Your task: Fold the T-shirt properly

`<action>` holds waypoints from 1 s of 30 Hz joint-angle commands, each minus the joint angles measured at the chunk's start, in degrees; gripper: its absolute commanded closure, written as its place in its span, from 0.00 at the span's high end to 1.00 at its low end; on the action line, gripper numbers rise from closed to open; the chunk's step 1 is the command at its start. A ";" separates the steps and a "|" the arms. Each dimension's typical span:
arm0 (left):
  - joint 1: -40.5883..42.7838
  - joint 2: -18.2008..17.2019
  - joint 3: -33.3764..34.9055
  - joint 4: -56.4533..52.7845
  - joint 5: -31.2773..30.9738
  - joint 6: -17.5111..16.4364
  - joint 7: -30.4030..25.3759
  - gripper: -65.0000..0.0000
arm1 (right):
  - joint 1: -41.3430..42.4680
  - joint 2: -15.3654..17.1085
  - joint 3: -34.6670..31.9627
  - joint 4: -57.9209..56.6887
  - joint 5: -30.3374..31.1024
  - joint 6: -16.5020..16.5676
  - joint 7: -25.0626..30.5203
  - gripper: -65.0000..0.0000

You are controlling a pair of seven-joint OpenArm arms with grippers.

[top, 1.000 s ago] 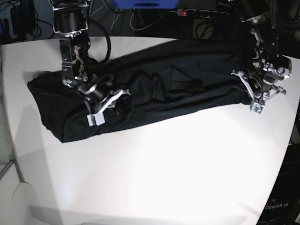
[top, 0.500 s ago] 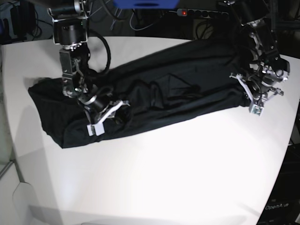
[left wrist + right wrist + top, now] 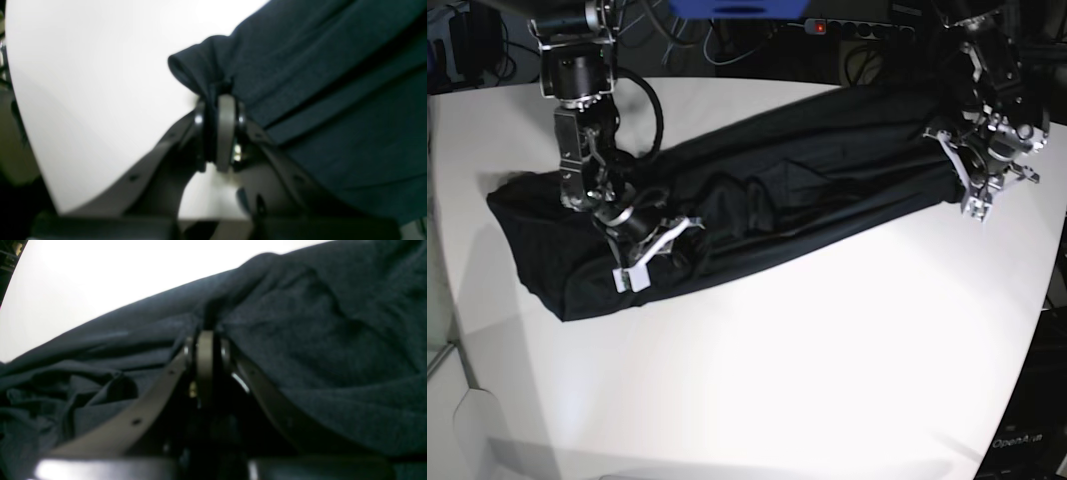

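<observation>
Currently the T-shirt lies stretched in a long black band across the far half of the white table, running from the left edge up toward the far right corner. Its cloth is rumpled, with creases and small folds near the middle of the band.

At the band's right end, the left gripper has its jaws pressed together on a bunched corner of the fabric. From the left wrist view the pinch is plain: the left gripper clamps a rolled lip of the T-shirt, the rest of the cloth spreads off to the right, and bare table fills the left side.

Toward the band's left part, the right gripper sits low over the near edge of the cloth, its white fingertips pointing toward the near side. In the right wrist view the right gripper is narrowed to a thin gap with a dark ridge of the T-shirt gathered between the jaws; loose folds lie to the left, and a strip of table shows beyond.

Behind the table, a power strip with a red light lies among cables.
</observation>
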 commanded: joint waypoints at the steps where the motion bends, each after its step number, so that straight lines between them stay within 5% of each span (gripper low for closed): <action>1: -0.51 -0.95 -0.09 0.98 1.16 0.34 -0.51 0.05 | -0.89 0.66 0.11 -0.93 -4.73 -4.58 -5.47 0.04; 10: -0.95 -0.86 -0.44 1.51 5.55 0.34 -0.78 0.05 | -1.06 0.66 0.11 -0.93 -4.73 -4.58 -5.47 0.04; 20: -1.03 6.08 -7.30 7.22 5.38 0.34 -6.23 0.05 | -1.24 0.66 0.11 -0.93 -4.73 -4.58 -5.47 0.04; 30: -2.97 6.61 -6.86 6.52 5.99 0.34 -5.26 0.05 | -1.24 0.49 0.11 -0.93 -4.73 -4.58 -5.47 0.04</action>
